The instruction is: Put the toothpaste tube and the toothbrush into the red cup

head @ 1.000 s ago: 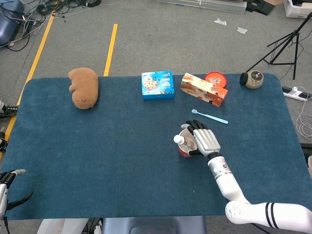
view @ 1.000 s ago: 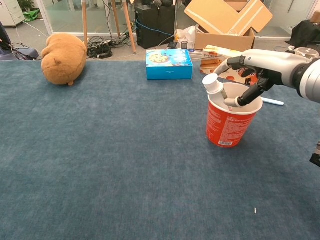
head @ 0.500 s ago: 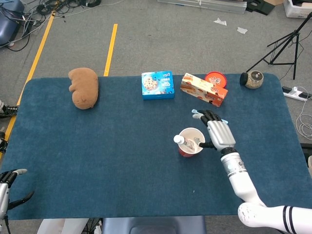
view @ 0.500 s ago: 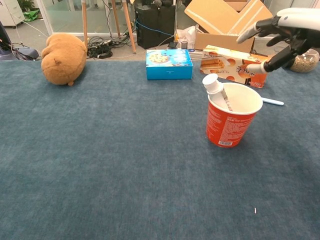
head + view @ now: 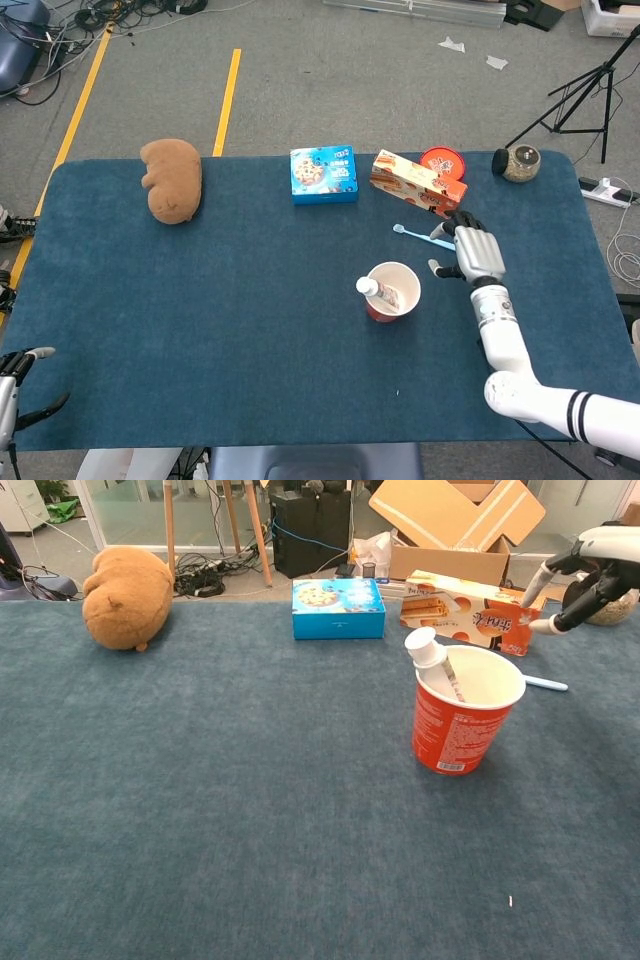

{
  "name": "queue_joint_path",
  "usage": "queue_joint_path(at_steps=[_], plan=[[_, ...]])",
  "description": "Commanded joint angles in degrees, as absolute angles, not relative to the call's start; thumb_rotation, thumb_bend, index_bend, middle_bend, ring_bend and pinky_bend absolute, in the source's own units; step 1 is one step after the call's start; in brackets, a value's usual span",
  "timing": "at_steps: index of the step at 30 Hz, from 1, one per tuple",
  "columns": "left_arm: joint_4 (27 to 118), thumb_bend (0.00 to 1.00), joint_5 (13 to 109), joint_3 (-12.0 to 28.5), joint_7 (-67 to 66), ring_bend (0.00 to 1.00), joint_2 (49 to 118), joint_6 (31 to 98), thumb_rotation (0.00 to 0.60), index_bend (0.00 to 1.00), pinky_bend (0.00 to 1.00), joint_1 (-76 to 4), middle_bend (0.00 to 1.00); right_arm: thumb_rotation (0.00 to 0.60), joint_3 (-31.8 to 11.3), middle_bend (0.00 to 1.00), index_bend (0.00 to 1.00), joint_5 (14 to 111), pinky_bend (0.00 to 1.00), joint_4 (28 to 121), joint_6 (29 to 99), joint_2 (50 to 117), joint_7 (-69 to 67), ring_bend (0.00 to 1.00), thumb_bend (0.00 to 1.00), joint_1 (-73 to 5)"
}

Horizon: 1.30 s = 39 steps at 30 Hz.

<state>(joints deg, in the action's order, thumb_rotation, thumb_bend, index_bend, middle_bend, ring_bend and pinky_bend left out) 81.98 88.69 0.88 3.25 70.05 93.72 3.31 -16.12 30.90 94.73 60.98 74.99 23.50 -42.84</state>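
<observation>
The red cup point(image 5: 392, 291) point(image 5: 462, 719) stands upright on the blue table. The toothpaste tube point(image 5: 377, 291) point(image 5: 433, 661) leans inside it, its white cap sticking out over the left rim. A light blue toothbrush point(image 5: 417, 235) point(image 5: 545, 684) lies flat on the cloth behind and to the right of the cup. My right hand point(image 5: 474, 252) point(image 5: 590, 572) hovers open above the toothbrush's right end, fingers spread, holding nothing. My left hand point(image 5: 14, 382) shows only as fingertips at the lower left edge of the head view, well away from everything.
Along the far edge sit a brown plush toy point(image 5: 172, 179), a blue box point(image 5: 323, 174), an orange snack box point(image 5: 417, 184), a red lid point(image 5: 443, 161) and a round jar point(image 5: 519, 163). Cardboard boxes point(image 5: 455, 520) stand beyond the table.
My right hand has let go of the toothpaste tube, which stays in the cup. It lifted out of the cup and moved right and back over the toothbrush.
</observation>
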Motion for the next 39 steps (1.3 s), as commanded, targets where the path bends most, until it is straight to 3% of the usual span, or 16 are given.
queue_joint_path(at_steps=[1,19,23,28,31,39], plan=[[81.7,0.00,88.5,0.8,3.6,0.33,70.1,93.7,0.600,0.32,0.42,3.4,0.37,0.600,-16.3,0.13,0.42,26.5,0.13,88.8,58.8,78.8,26.1,0.00,0.21,-45.6],[79.7,0.00,87.9,0.7,5.9,0.33,70.4,93.7,0.600,0.32,0.42,4.1,0.37,0.600,-18.3,0.13,0.47,17.8,0.14,68.9,54.8,90.1,33.9,0.00,0.26,-53.0],[79.4,0.00,87.7,0.8,6.3,0.33,70.4,93.7,0.600,0.32,0.42,4.1,0.37,0.600,-18.8,0.14,0.49,16.9,0.23,65.1,53.8,92.1,34.8,0.00,0.26,-53.9],[79.0,0.00,87.6,0.8,6.6,0.33,70.4,93.4,0.600,0.32,0.42,4.1,0.37,0.600,-18.7,0.30,0.51,17.4,0.41,61.6,54.5,94.1,36.3,0.08,0.27,-54.3],[78.8,0.00,87.6,0.8,6.7,0.33,70.4,93.4,0.600,0.32,0.42,4.1,0.37,0.600,-18.9,0.44,0.51,17.2,0.49,60.4,54.9,94.8,37.7,0.21,0.27,-54.4],[78.7,0.00,87.6,0.7,6.7,0.33,70.6,93.2,0.600,0.32,0.42,4.1,0.37,0.600,-19.7,0.89,0.51,16.8,0.87,59.2,53.9,94.7,40.4,0.61,0.27,-54.5]])
